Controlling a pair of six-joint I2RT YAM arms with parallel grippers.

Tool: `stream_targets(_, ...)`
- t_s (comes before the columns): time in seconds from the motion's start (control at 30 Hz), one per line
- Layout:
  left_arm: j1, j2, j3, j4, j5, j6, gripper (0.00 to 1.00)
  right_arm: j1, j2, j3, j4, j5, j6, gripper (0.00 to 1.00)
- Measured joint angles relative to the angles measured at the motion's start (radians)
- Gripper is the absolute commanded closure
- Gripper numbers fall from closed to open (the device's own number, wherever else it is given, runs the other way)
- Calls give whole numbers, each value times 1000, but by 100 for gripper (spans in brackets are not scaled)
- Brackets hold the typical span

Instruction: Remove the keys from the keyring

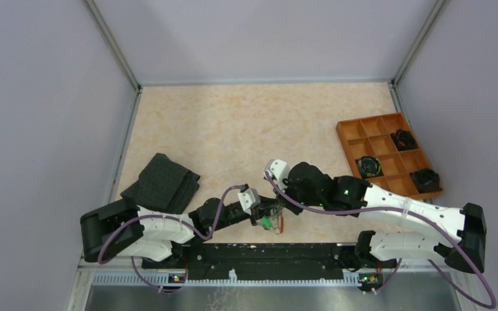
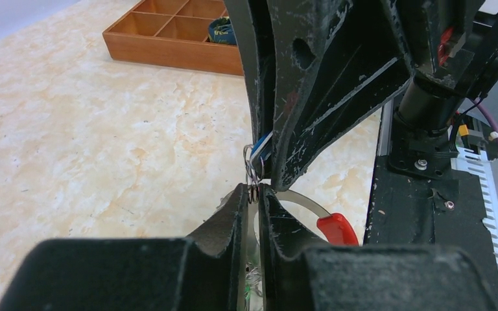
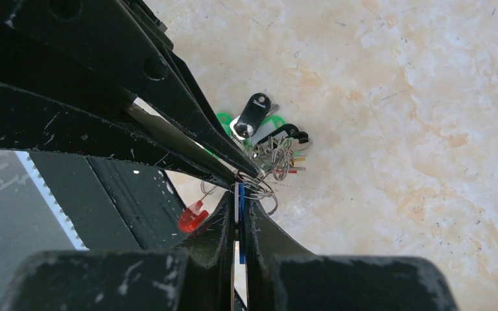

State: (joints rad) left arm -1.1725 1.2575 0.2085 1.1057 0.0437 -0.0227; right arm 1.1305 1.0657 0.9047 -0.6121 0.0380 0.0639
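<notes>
Both grippers meet well above the table's front centre. My left gripper (image 1: 264,217) (image 2: 254,192) is shut on the keyring, pinching its thin wire at the fingertips. The keyring's grey band (image 2: 301,201) curves right to its red sleeve (image 2: 337,228), which also shows in the right wrist view (image 3: 193,217) and the top view (image 1: 281,224). My right gripper (image 1: 274,207) (image 3: 238,193) is shut on a blue key (image 3: 239,217), seen edge-on between its pads. The blue key also shows in the left wrist view (image 2: 259,150). Other keys hang bunched just beyond: a black-headed one (image 3: 253,113) and a green one (image 3: 223,122).
An orange compartment tray (image 1: 345,144) (image 2: 168,48) stands at the right with three black coiled objects (image 1: 369,167) in it. A folded black cloth (image 1: 162,183) lies at the left. The black base rail (image 1: 272,253) runs close in front of the grippers.
</notes>
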Motion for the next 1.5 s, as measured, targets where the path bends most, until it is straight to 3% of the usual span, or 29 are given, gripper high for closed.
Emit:
stream_targets(0.13,0,0,3,-3,0,7,100,0,3,0,2,-1,7,100)
stream_targets(0.7,0,-8,10,-19,-8,28,100,5,-5,-28,-18,177,115,100)
stream_targets(1.27,0,-19,-13,5,-12,33,100,0,-5,-48,-10,189,138,100)
stream_targets(1.5,-1,-35,-16,10,-19,29,83,-1,-5,-44,-11,186,107,100)
